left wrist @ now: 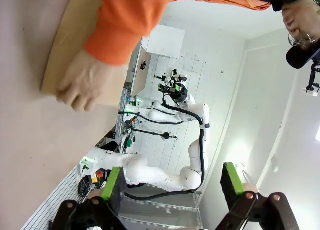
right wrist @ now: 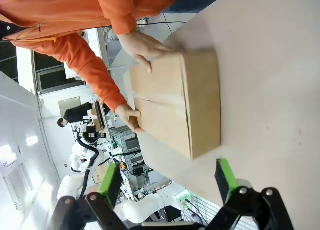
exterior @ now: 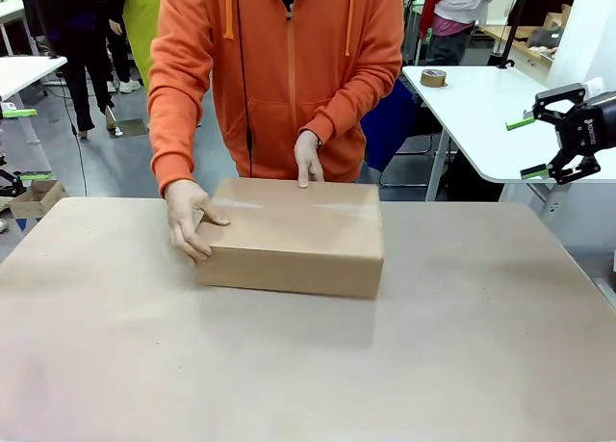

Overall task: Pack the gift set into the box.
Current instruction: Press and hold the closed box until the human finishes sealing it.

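The box [exterior: 294, 235] is a plain brown carton lying on the table with its top flaps shut flat. A person in an orange hoodie rests one hand [exterior: 188, 218] on its left end and the fingers of the other hand [exterior: 308, 160] on its far edge. The gift set is hidden. My right gripper [exterior: 535, 147] hangs open in the air beyond the table's right side, nothing between its green pads. The right wrist view shows the box [right wrist: 177, 102] ahead of those open fingers [right wrist: 226, 180]. In the left wrist view my left gripper [left wrist: 170, 185] is open and empty, the box [left wrist: 75, 44] far off.
The tan table [exterior: 308, 365] has wide bare room in front of the box and on both sides. A white table [exterior: 481, 115] with a roll of tape [exterior: 433, 77] stands behind at right. A small carton [exterior: 34, 197] sits on the floor at left.
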Robot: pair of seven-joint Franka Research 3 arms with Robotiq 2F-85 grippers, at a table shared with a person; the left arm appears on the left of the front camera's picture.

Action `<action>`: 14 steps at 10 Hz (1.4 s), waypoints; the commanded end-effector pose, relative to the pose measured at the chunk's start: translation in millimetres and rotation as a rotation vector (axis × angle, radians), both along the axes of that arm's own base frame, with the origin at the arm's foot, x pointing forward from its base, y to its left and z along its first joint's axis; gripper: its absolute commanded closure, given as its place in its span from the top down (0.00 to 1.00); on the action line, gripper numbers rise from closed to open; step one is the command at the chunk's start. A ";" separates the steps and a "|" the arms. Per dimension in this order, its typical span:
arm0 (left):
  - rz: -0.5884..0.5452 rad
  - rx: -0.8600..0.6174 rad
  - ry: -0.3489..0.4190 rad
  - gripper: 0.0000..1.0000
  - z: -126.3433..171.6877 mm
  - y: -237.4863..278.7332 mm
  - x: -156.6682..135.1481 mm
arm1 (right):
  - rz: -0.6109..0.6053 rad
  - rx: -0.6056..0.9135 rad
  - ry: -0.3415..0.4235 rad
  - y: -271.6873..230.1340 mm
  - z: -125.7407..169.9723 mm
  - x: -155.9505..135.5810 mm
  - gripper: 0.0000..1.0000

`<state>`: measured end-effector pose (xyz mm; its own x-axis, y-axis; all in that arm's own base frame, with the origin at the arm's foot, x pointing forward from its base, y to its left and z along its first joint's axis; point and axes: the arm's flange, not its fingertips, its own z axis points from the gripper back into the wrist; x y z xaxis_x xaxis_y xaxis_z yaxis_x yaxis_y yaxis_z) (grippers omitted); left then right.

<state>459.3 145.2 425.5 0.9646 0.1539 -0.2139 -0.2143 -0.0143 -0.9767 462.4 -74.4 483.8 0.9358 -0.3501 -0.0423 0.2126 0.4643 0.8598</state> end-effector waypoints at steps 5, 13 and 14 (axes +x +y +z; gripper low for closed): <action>-0.003 0.012 -0.017 1.00 0.0 -0.6 -2.8 | 0.022 -0.006 -0.016 -2.6 -1.3 -1.6 1.00; -0.442 0.175 -0.403 1.00 26.1 -156.0 22.2 | 0.704 -0.217 -0.163 165.6 -0.7 28.0 1.00; -0.531 0.218 -0.446 1.00 14.4 -199.4 23.1 | 1.072 -0.231 -0.114 215.9 -20.9 8.0 1.00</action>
